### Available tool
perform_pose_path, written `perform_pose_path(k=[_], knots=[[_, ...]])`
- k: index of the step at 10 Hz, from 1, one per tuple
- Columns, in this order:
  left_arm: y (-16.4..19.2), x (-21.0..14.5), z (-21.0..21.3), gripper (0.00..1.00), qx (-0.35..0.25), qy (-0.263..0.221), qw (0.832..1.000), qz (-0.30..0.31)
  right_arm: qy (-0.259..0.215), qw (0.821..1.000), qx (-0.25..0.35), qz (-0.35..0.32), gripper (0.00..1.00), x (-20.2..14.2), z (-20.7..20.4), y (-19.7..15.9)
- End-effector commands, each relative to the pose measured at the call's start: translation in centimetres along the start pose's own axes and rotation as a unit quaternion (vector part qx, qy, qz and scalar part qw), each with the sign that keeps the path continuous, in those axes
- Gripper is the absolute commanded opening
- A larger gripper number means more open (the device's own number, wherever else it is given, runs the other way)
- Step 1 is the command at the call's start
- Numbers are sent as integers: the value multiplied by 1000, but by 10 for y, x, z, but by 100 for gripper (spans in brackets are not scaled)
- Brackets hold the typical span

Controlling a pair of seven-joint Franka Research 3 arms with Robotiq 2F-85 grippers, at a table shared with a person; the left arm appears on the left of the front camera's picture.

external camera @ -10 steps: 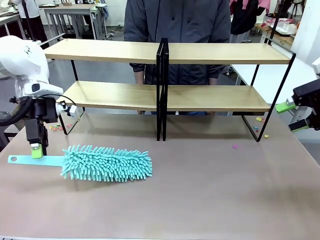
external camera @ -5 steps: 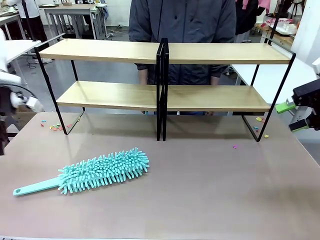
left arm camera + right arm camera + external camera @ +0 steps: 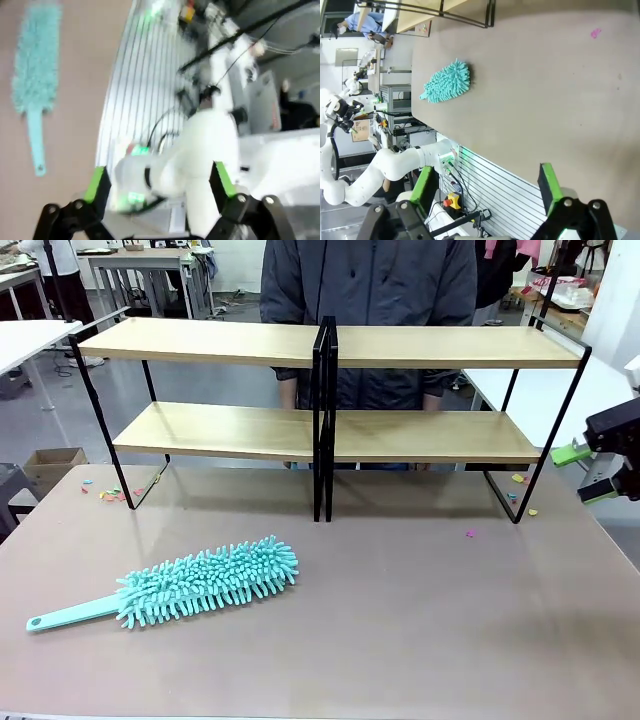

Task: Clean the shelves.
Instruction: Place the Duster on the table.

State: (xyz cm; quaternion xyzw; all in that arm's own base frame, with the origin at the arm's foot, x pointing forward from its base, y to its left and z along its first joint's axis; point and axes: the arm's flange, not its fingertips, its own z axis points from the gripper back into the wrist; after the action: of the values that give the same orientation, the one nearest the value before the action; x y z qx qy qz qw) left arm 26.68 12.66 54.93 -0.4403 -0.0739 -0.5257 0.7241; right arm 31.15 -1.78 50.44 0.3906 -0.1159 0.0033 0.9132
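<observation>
The shelves (image 3: pixel 330 345) are two joined racks of light-wood boards on black frames across the far half of the table; a corner of the shelves (image 3: pixel 445 10) appears in the right wrist view. A teal fluffy duster (image 3: pixel 205 582) lies loose on the table at front left, its flat handle pointing to the left edge. My left gripper (image 3: pixel 159 182) is open and empty, off the table's side, with the duster (image 3: pixel 36 65) far from it. My right gripper (image 3: pixel 585 472) hovers open and empty at the table's right edge, beside the lower board. In the right wrist view the right gripper (image 3: pixel 485 187) is turned across the table toward the duster (image 3: pixel 447 82).
A person in a dark jacket (image 3: pixel 370 300) stands behind the shelves. Small coloured scraps (image 3: pixel 112 494) lie by the left shelf leg, with more scraps (image 3: pixel 520 490) by the right leg. A cardboard box (image 3: pixel 55 462) sits on the floor at left. A white table (image 3: pixel 25 340) stands beyond it.
My left gripper has let go of the duster's handle and drawn away to the left, out of the front view. The duster now lies slanted, its handle end swung nearer the front. The right arm is still.
</observation>
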Motion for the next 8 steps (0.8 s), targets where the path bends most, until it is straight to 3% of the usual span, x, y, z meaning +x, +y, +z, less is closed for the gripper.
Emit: perform_pose_path(k=[1, 2, 3, 5, 6, 8], knots=[[22, 10, 15, 100, -34, -222, 974, -8, 5, 998, 61, 15, 100, -5, 13, 26], [39, 13, 23, 100, -43, -329, 943, 11, -2, 992, 126, -16, 100, -13, 30, 53], [54, 18, 26, 100, -42, -387, 921, 22, -23, 988, 141, -55, 100, -20, 42, 69], [76, 27, 21, 100, -27, -442, 895, 54, -62, 976, 181, -108, 100, -29, 63, 76], [60, 2, 32, 100, -49, -324, 944, 34, -9, 989, 141, -33, 100, -20, 45, 69], [60, 2, 32, 100, -49, -324, 944, 34, -9, 989, 141, -33, 100, -20, 45, 69]])
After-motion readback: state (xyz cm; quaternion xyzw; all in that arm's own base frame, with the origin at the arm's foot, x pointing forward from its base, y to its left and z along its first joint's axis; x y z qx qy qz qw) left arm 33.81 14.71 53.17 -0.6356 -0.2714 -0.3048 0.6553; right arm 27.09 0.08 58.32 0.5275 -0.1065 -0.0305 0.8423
